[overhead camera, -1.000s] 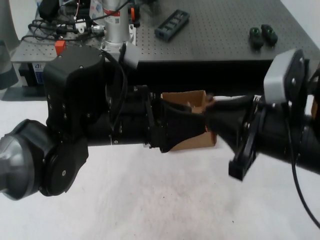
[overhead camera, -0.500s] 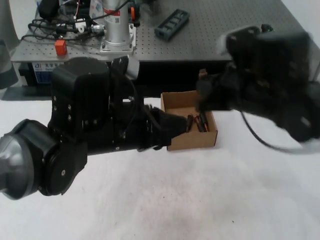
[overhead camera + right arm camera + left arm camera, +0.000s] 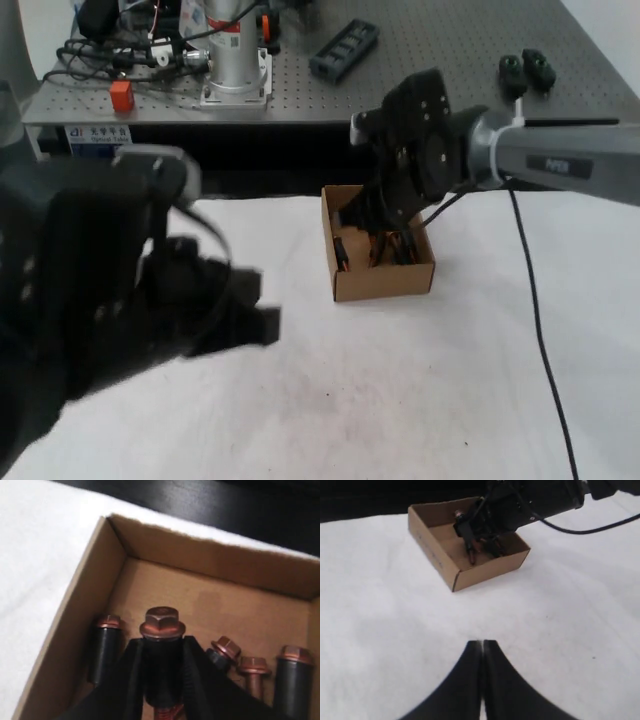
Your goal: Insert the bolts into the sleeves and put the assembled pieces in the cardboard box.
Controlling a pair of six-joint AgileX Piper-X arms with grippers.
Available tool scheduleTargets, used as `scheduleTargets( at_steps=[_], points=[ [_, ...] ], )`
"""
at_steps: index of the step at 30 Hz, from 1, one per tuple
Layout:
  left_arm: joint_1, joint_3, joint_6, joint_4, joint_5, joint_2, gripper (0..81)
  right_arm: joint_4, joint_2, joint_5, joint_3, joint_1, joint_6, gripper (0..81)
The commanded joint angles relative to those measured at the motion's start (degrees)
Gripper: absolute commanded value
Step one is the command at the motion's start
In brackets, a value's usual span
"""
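Right wrist view: my right fingers [image 3: 131, 675], clamped on an assembled piece [image 3: 162, 624], now inside the cardboard box [image 3: 210, 555]; left fingers [image 3: 465, 680], together, withdrawn from it. Release due.

The left arm [image 3: 100, 290] is blurred and cut off; the right end effector [image 3: 378, 236] hides part of the cardboard box [image 3: 385, 283].

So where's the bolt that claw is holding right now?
In the right wrist view, the sleeved bolt is clamped in the right claw, inside the cardboard box, between other assembled pieces.
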Motion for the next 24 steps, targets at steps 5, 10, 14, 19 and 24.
scheduleTargets(
  at_steps=[5, 10, 14, 19, 24],
  points=[
    [0.0, 8.0, -6.2, 1.5, -1.9, -9.7, 0.7, 0.9, -2.7, -4.5, -1.6, -0.2, 3.1, 32.4],
    [0.0, 10.9, -6.8, 8.0, -8.5, -15.4, 0.7, 3.9, -11.9, -5.2, 1.2, -0.7, 3.1, 25.8],
    [0.0, 11.5, -6.5, 12.9, -10.4, -19.7, 0.7, 2.2, -25.0, -5.9, 12.4, -1.2, 2.6, 8.5],
    [0.0, 11.5, -6.5, 17.8, -11.2, -24.5, 0.7, -4.5, -45.4, -5.9, 31.6, -1.2, 2.6, 2.4],
    [0.0, 11.5, -6.5, 20.6, -11.2, -27.2, 0.7, -4.9, -64.1, -5.9, 50.7, -1.2, 2.6, 2.4]
  ],
)
